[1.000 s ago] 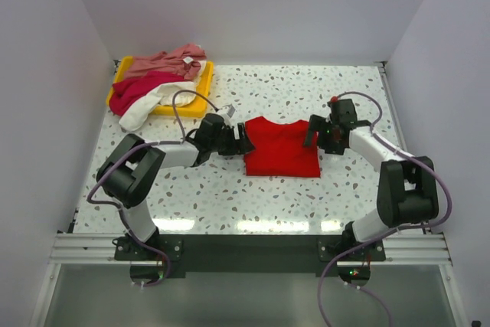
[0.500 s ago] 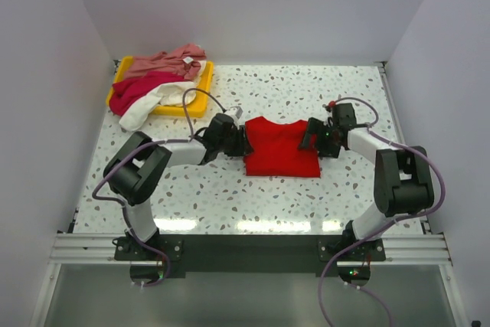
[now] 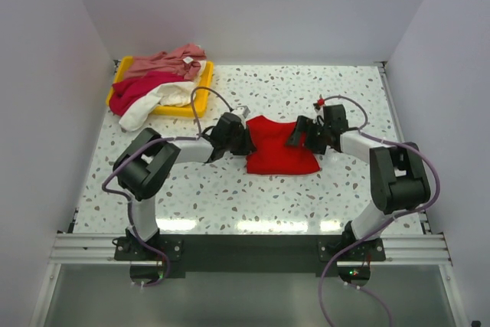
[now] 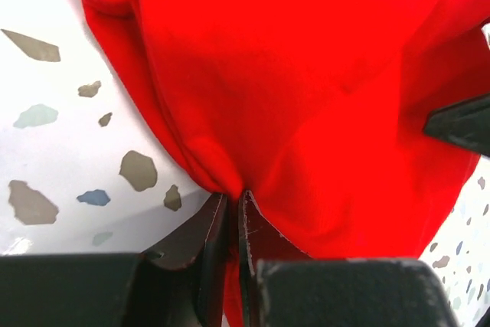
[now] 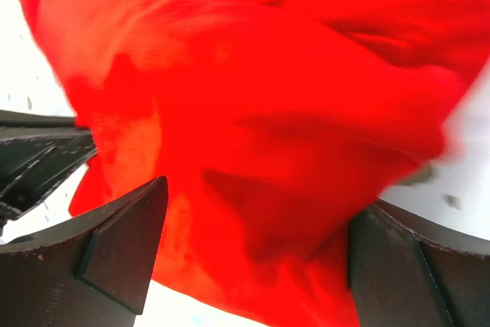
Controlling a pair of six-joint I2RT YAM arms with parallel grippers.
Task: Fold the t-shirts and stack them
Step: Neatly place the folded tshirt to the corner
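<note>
Moved: both arms have come inward onto the bright red t-shirt (image 3: 279, 155), and the left gripper (image 3: 242, 137) has closed from wide to a pinch.
Top view: the shirt lies mid-table (image 3: 230, 189) between the two grippers, with the right gripper (image 3: 295, 137) at its right shoulder. The other t-shirts (image 3: 157, 82) are heaped in and over the yellow tray (image 3: 207, 82), well apart at far left.
Left wrist view: jaws almost together, nipping a ridge of red cloth.
Right wrist view: fingers (image 5: 122, 246) spread wide, cloth bulging between them, not clamped.
Doing it well: the right should probably take a matching bite before either lifts, then both should rise evenly so the fold stays square.
Also changed: the shirt's upper edge is now covered at its right end by the right gripper; the tray heap is unchanged.
</note>
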